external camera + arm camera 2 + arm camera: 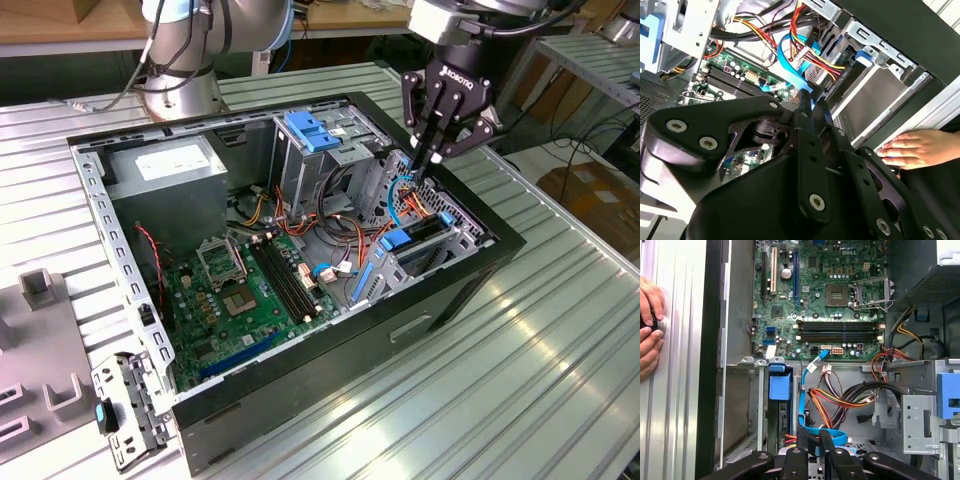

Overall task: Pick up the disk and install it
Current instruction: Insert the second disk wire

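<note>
The disk sits in the drive bay at the open computer case's near corner. Its blue carrier end [397,239] [780,385] and a grey flat side [875,97] show; the rest is hidden by the cage. My gripper [426,160] hangs just above that bay with its black fingers [807,107] slightly apart. In the first wrist view the gripper [816,436] has its tips at a light-blue flat cable [803,390] that loops over the bay. I cannot tell whether the cable is pinched.
A person's hand [920,147] [649,325] rests on the table beside the case. Inside the case lie the green motherboard [250,290], a grey power-supply box [170,165], bundled wires [340,215] and a blue clip [310,130] on the grey cage.
</note>
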